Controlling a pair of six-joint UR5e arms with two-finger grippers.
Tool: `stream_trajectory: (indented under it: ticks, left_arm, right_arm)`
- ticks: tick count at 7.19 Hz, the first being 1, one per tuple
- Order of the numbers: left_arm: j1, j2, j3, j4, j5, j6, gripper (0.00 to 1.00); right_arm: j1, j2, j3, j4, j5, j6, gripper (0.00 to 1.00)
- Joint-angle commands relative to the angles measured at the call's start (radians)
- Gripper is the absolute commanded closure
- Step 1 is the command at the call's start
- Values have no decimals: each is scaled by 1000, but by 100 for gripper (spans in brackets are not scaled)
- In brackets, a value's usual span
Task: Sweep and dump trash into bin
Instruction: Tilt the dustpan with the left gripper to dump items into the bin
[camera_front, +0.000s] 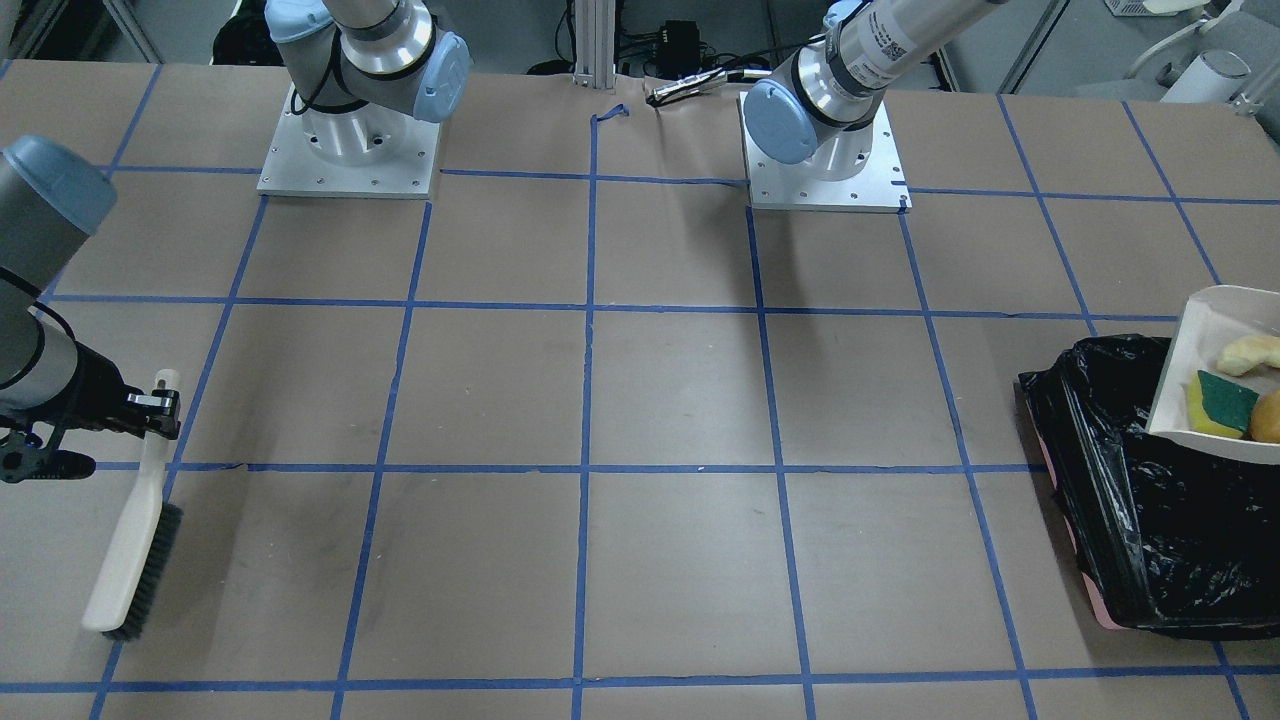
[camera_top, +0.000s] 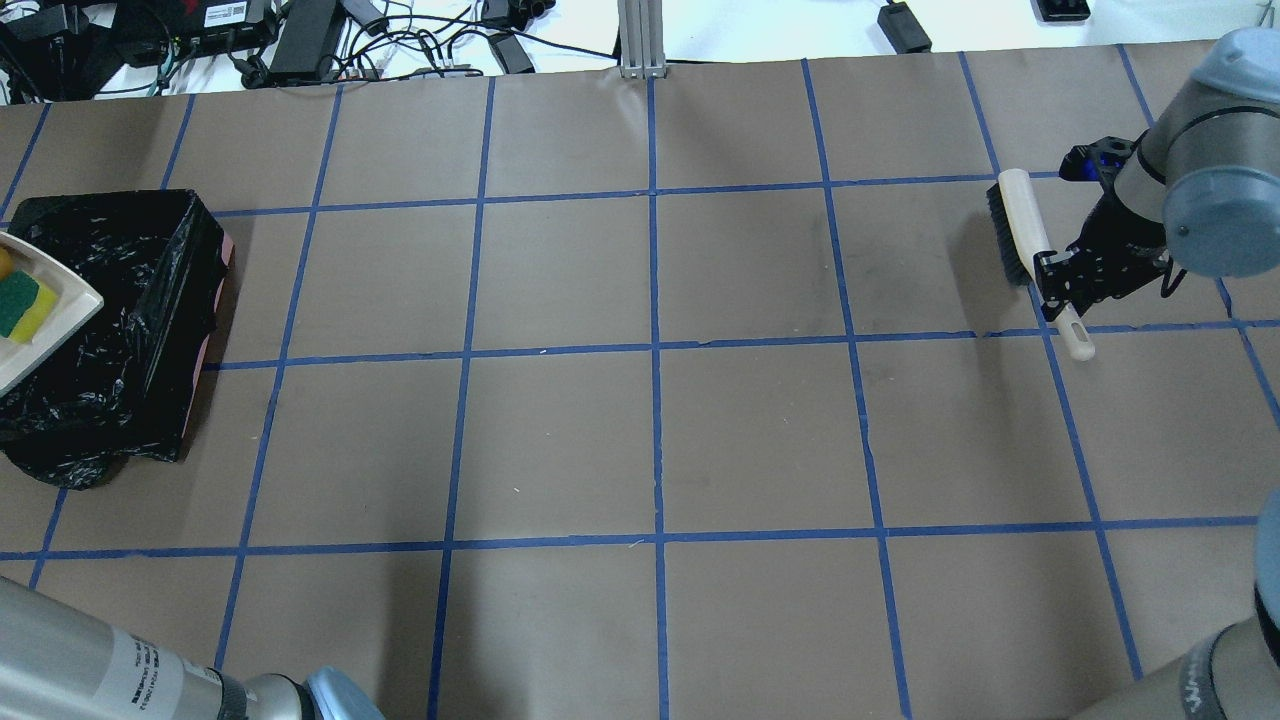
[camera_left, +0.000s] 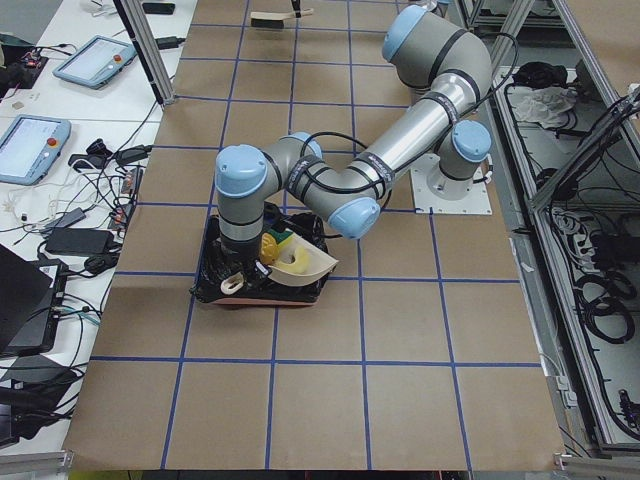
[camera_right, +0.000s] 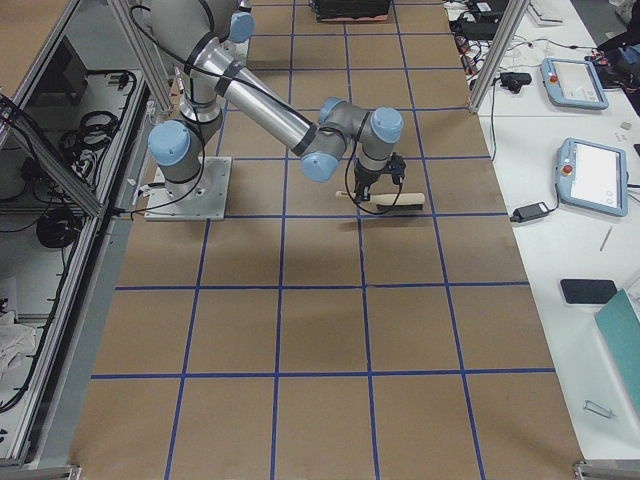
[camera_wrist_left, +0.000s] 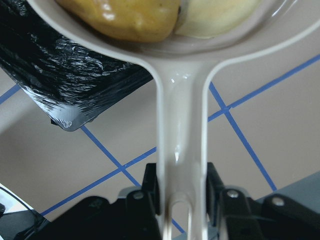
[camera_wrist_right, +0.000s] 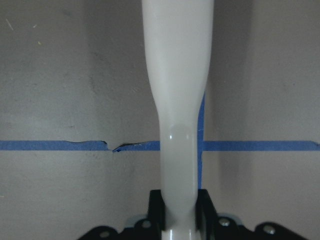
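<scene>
My left gripper (camera_wrist_left: 182, 192) is shut on the handle of the cream dustpan (camera_front: 1208, 335), which hangs over the black-lined bin (camera_front: 1130, 520) at the table's left end. In the pan lie the pale-yellow foam piece (camera_front: 1250, 353), the green-topped sponge (camera_front: 1222, 403) and the amber lump (camera_front: 1267, 415). The wrist view shows the lump (camera_wrist_left: 125, 17) and the foam (camera_wrist_left: 215, 17) above the bin's corner (camera_wrist_left: 65, 75). My right gripper (camera_front: 150, 405) is shut on the handle of the cream brush (camera_front: 135, 530), far to the right, low over the table.
The table is brown paper with a blue tape grid. The two arm bases (camera_front: 350, 150) (camera_front: 825, 170) stand at the robot's edge. Cables and power bricks (camera_top: 300, 40) lie beyond the far edge. The bin (camera_top: 130, 300) shows a pinkish base edge.
</scene>
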Motion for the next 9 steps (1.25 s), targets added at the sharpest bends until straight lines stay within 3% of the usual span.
stream_trajectory:
  ticks: [1,5,6,7,9]
  left_arm:
    - [-17,1,-1,45,12,10,88]
    - [-58,7,-16,114,67,34,88]
    - [-64,7,-31,180,65,48,88]
    - [-70,15,-47,206,67,48,88]
    - [-75,38,-94,231,67,47,88]
  right_arm:
    - [1,10,-1,5,1,-2,100]
    - [1,25,-1,3,1,-2,100]
    - [1,25,-1,0,3,2,94]
    - [1,27,-1,-8,4,2,40]
    - [1,24,-4,-32,4,8,20]
